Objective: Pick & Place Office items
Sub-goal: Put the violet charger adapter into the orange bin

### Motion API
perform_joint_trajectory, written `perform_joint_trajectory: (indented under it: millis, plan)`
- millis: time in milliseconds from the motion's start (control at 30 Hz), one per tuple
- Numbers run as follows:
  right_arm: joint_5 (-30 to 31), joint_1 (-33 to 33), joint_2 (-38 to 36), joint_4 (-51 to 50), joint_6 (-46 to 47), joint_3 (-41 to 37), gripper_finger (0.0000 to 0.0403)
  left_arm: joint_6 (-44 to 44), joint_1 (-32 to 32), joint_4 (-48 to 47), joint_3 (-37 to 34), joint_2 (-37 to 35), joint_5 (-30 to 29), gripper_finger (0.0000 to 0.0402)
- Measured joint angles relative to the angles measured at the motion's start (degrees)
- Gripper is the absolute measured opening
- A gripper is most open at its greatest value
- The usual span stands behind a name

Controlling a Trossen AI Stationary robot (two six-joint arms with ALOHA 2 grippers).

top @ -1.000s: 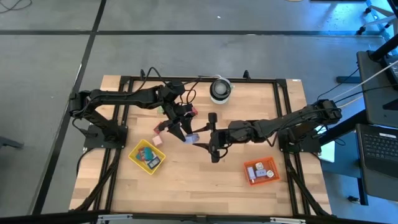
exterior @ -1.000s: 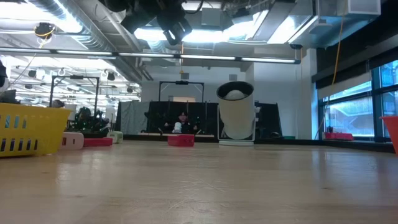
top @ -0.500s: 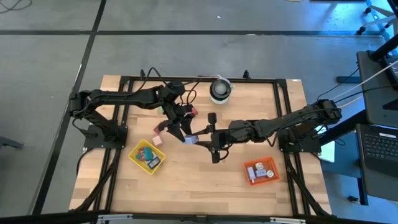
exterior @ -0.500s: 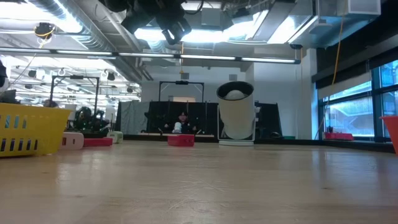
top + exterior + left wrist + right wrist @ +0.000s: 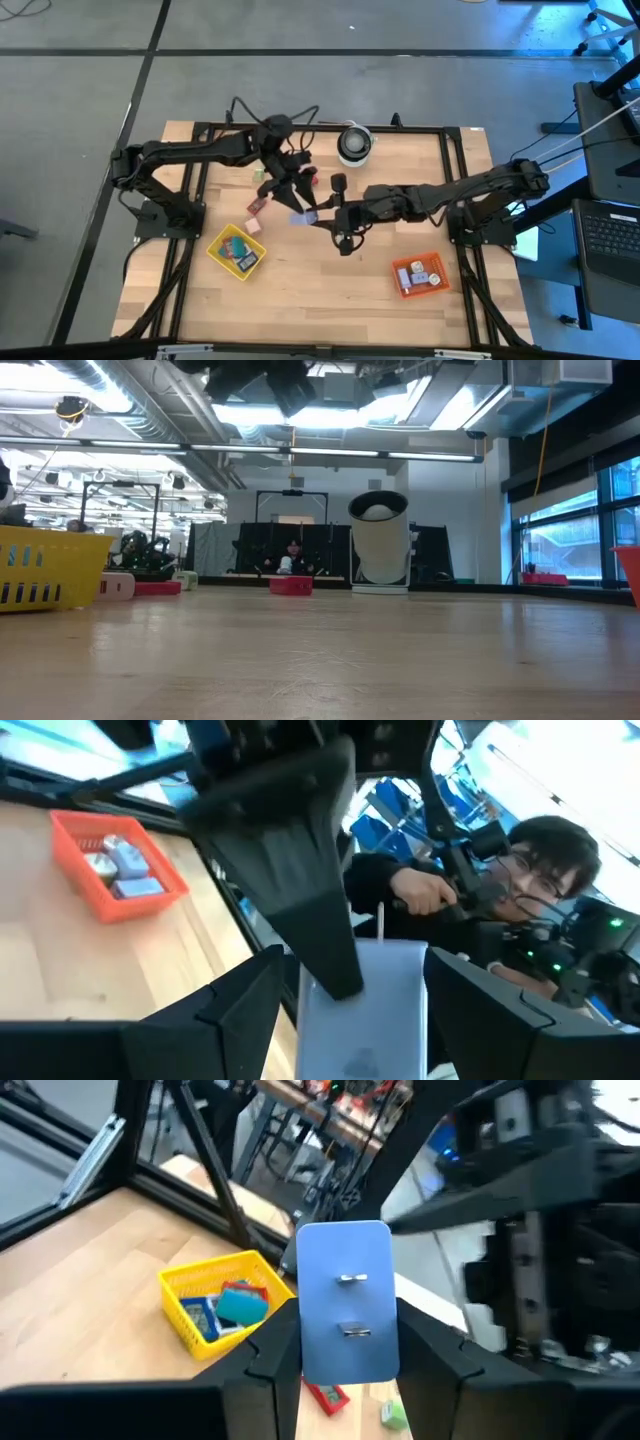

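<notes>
We see the right pincer point(image 5: 345, 1365) closed on a blue flat piece point(image 5: 347, 1300), its fingers clamping the lower half while the long axis stands up out of the grip. In the high view this right pincer point(image 5: 322, 217) sits mid-desk, its blue flat piece point(image 5: 299, 217) pointing toward the left arm. The left pincer point(image 5: 296, 196) hangs just beside it with fingers partly open, holding nothing. Outward, the yellow tray point(image 5: 237, 250) lies near the left arm's side, the orange tray point(image 5: 419, 274) on the right arm's own side. Small loose pieces point(image 5: 255, 204) rest on the wooden desk point(image 5: 330, 300) by the left arm. We judge the yellow tray the nearer drop point.
</notes>
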Motion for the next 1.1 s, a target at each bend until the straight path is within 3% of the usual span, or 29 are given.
perform_joint_trajectory:
  millis: [267,467,567,667,833,1100]
  plan:
    - [-0.33,-2.0,-3.08,-5.97,-1.06,2.25,0.0124,-0.43,2.37,-0.1,4.36,-0.07,2.3,0.0237]
    - [-0.49,-3.69,-12.51,-13.39,3.02,2.25,0.0124,4.84,3.53,-2.94,4.39,-4.47,6.68,0.0237]
    - [0.22,-3.95,-18.64,-17.04,5.29,2.29,0.0124,9.56,3.81,-7.4,4.37,-8.78,5.81,0.0237]
    - [1.32,-3.9,-24.69,-21.9,8.11,1.34,0.0124,17.09,3.91,-14.97,4.37,-14.72,-0.09,0.0237]
    - [2.97,-3.69,-33.45,-29.75,16.04,-1.02,0.0124,29.74,1.46,-27.64,3.94,-25.4,-18.03,0.0237]
    - [8.02,-0.66,-39.47,-48.53,33.45,-5.3,0.0124,27.0,-5.31,-26.86,-6.07,-38.86,-39.52,0.0237]
